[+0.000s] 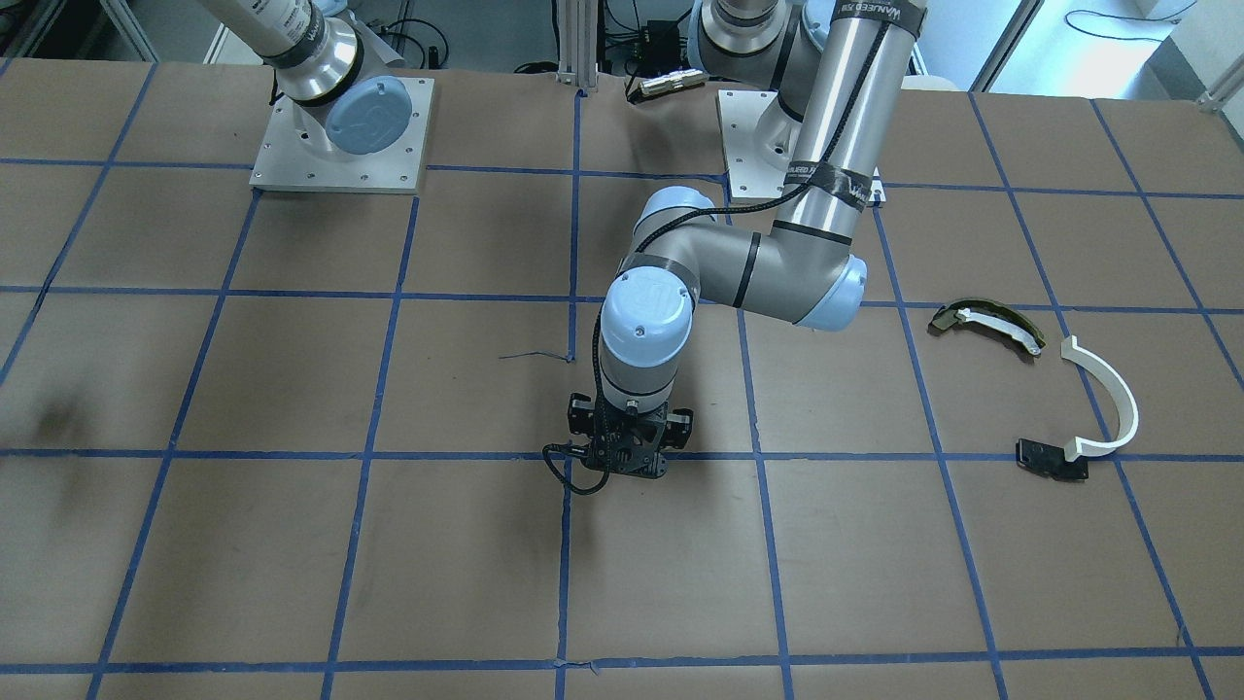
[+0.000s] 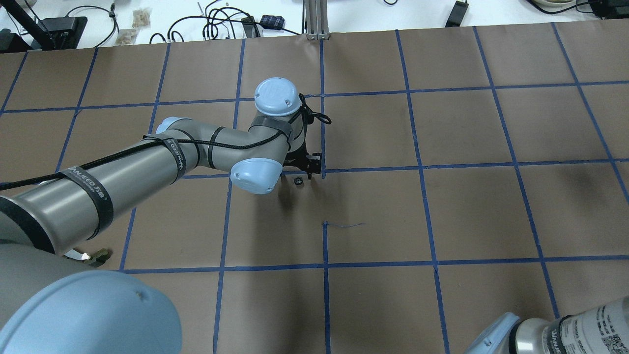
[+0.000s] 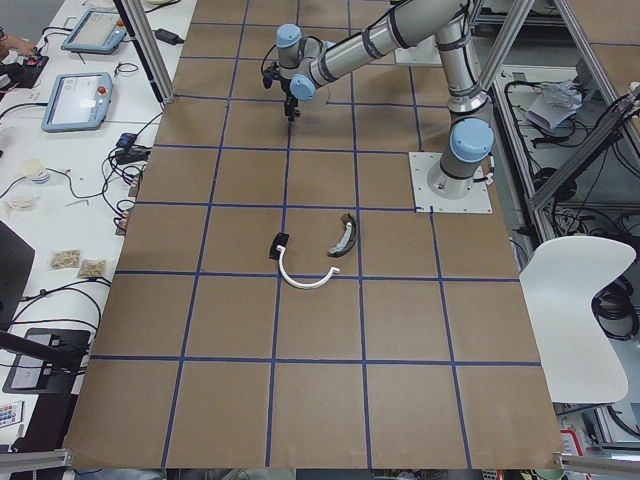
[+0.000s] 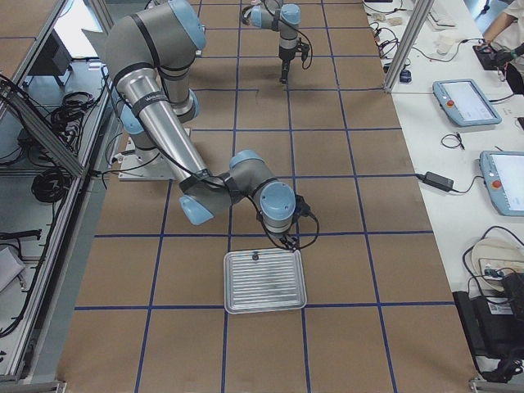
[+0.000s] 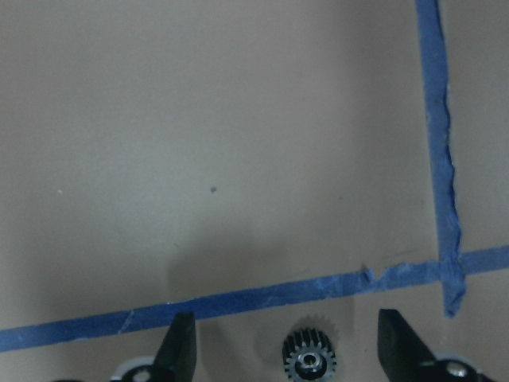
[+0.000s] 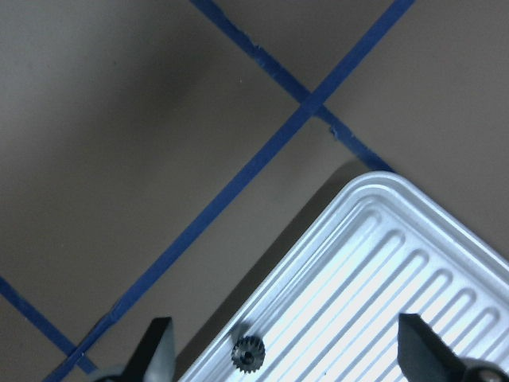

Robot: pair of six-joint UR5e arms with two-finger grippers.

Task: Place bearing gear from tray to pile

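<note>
A small black bearing gear lies on the brown table between the open fingers of my left gripper, which hovers low over it near the table's middle. A second gear lies just inside one edge of the ribbed metal tray. My right gripper is open and empty above that edge. The pile lies apart, on my left side: an olive-and-white curved piece, a white half-ring arc and a flat black bracket.
Blue tape lines grid the brown table. The arms' metal base plates stand at the robot's edge. A loose blue thread lies near the left gripper. Tablets and cables sit on the operators' bench.
</note>
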